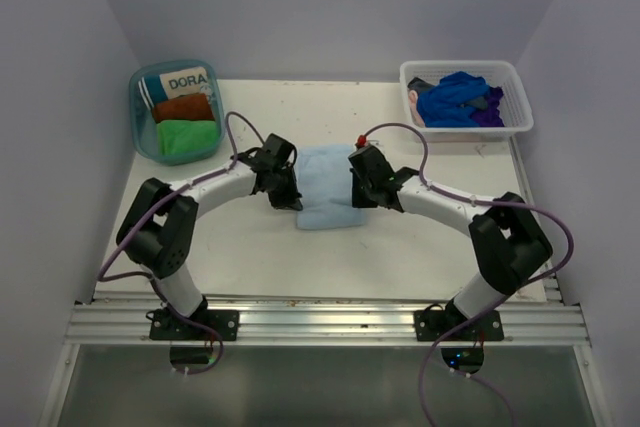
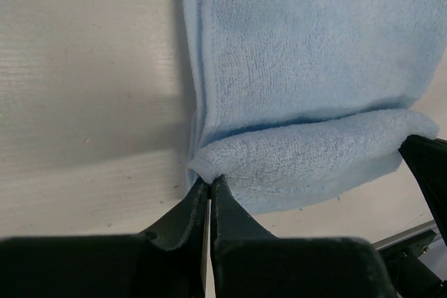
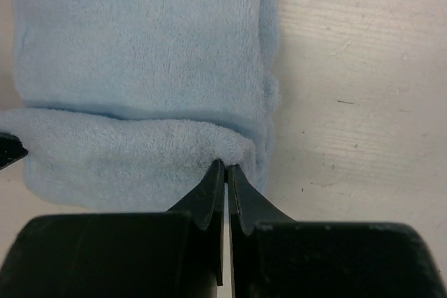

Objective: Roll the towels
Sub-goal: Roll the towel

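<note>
Rolled edge pinched at both ends

The left gripper (image 2: 209,185) is clamped on the left end of the light blue towel's (image 2: 307,61) folded-over near edge. The right gripper (image 3: 225,171) is clamped on its right end. The flat remainder stretches ahead of both fingertips.

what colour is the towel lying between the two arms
The towel is plain light blue, with no pattern. The left wrist view shows it best.

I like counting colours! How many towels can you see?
6: light blue towel on the table; white-and-teal "DORA" towel, rust-brown towel and green towel in the teal bin; dark blue towel and purple towel heaped in the white basket, where more may be hidden.
</note>
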### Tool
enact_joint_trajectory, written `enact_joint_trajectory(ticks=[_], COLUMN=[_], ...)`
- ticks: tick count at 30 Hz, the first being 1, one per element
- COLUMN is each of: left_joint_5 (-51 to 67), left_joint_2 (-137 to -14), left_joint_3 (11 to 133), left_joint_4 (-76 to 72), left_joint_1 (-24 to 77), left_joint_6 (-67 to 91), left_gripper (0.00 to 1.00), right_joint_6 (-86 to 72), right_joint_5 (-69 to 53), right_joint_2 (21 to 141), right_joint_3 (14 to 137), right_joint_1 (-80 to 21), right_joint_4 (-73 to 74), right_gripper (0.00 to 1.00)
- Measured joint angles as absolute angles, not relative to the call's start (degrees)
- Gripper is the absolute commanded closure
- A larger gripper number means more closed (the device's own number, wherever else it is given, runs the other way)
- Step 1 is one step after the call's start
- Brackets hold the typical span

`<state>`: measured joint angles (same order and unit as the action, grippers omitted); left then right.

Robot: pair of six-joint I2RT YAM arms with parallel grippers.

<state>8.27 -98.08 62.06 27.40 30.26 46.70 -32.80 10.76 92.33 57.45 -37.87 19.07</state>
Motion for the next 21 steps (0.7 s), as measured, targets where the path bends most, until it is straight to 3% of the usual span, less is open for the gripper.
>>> enact_joint_trajectory(ticks=[8, 13, 17, 21], left_joint_5=[5.78, 1.87, -0.32, 2.17], left_joint_2=[-99.94, -96.25, -91.66, -90.80], left_joint_3=[64.36, 64.95, 65.01, 64.66], left_joint_4=[28.67, 31.24, 31.97, 29.23], left_joint_1=[30.04, 30.06, 31.27, 34.61], left_joint_6=[45.43, 45.45, 45.84, 46.44], left_gripper=[0.69, 0.67, 0.69, 0.72], right_joint_6=[-32.73, -32.69, -32.73, -32.73], right_joint_5=[10.74, 10.50, 10.33, 10.37], right_joint_2=[94.85, 95.92, 97.17, 97.23], right_joint_3=[59.48, 60.55, 60.73, 60.88], right_joint_1=[-36.38, -36.29, -36.32, -36.32], right_joint_4=[18.70, 18.68, 18.83, 18.94], right_gripper=[0.96, 0.95, 0.89, 0.88])
